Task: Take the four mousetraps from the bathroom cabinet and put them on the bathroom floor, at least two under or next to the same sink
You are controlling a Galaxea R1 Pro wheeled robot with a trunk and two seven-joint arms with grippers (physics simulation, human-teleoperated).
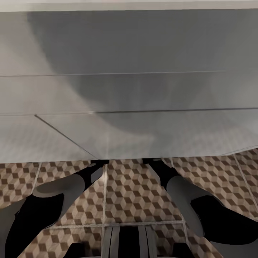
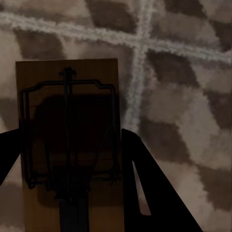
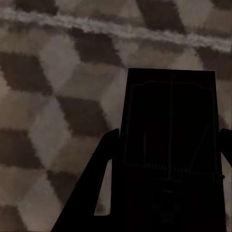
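A mousetrap in each gripper, both arms reaching under the sink.

The left gripper pinches a tan mousetrap across its long edges, and the right gripper pinches a darker one the same way, both hanging just above the cube-patterned bathroom floor, below the white sink. Each slab looks light, stiff and flat. I'd judge the bare wooden edges the safest hold, since the thin wire parts on top could bend or snag.
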